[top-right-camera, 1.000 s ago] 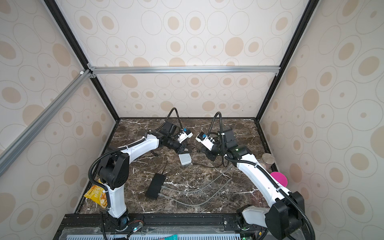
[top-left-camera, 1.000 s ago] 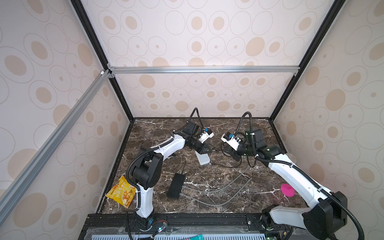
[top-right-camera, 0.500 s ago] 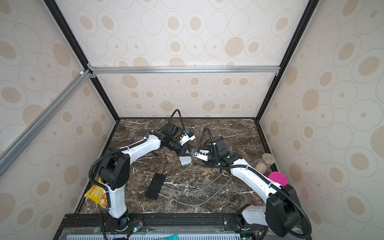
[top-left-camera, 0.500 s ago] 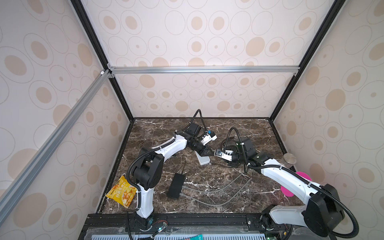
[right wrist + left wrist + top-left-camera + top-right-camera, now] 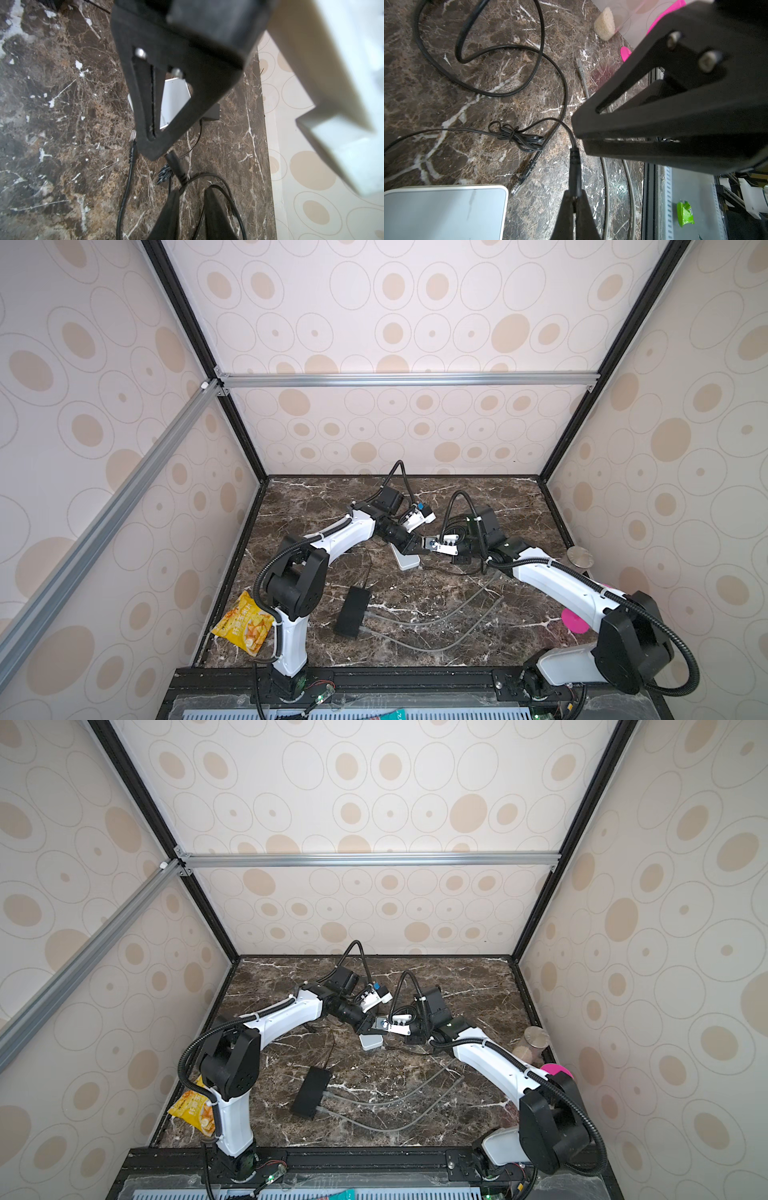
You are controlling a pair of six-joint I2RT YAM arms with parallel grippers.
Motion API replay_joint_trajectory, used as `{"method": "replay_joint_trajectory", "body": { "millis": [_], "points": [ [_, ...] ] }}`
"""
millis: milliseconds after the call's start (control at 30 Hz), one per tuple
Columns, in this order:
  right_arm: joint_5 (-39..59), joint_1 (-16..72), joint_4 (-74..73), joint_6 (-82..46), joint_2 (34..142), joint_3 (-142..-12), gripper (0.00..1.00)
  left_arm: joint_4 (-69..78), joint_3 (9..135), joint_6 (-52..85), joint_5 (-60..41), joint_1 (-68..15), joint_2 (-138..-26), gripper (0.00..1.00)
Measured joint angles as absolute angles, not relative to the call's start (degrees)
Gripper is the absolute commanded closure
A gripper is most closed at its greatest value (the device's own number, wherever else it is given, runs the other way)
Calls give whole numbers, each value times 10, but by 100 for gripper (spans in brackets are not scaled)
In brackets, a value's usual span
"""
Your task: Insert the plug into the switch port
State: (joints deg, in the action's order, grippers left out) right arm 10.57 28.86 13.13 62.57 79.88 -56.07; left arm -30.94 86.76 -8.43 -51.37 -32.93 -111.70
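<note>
Clamping shut on the tip end of the small black plug [image 5: 574, 166], the left pincer [image 5: 574, 204] is holding it over the worktop [image 5: 446, 104] near the white switch [image 5: 442, 212]. Beyond, the right pincer [image 5: 192, 190] is hovering partly open, gripping nothing. Light and stiff, the plug is likely wanting a hold on its ribbed body, not its limp cable [image 5: 529, 122].

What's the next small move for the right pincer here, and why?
Probably ease the right pincer onto the exposed back end of the plug and close. The left pincer is shut over the plug's front end, so it likely can't enter the white switch until regripped.
</note>
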Motion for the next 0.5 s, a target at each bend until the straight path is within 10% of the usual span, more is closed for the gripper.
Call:
{"method": "replay_joint_trajectory", "body": {
  "millis": [500],
  "points": [
    [106, 289, 164, 668, 829, -584, 77, -310, 868, -85, -514, -333, -1119, 100]
  ]
}}
